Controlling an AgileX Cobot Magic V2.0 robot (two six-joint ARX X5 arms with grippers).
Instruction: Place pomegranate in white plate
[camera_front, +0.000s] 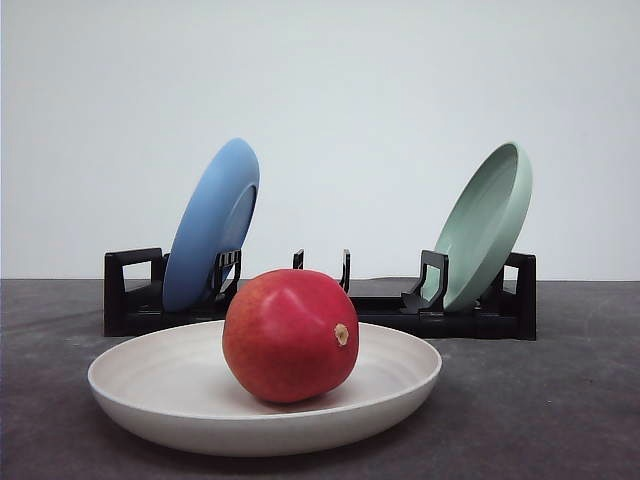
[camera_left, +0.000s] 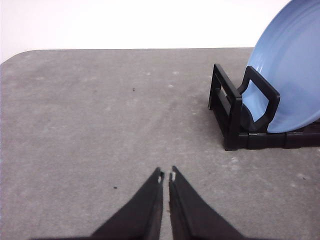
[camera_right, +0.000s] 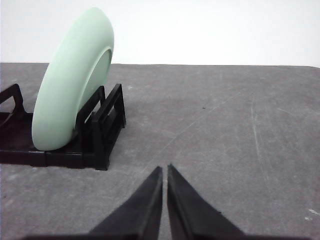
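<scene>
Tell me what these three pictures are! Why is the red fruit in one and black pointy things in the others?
A robot with two arms took them. One camera looks forward over the grey table: the pomegranate sits in the white plate. Behind it a black rack holds a blue plate and a green plate, both leaning. The other cameras ride on the robot's wrists. The pointy things are its left fingers and right fingers, closed and holding nothing.

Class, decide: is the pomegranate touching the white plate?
Touching. The front view shows the pomegranate resting inside the white plate, its underside meeting the plate's surface with no gap.
</scene>
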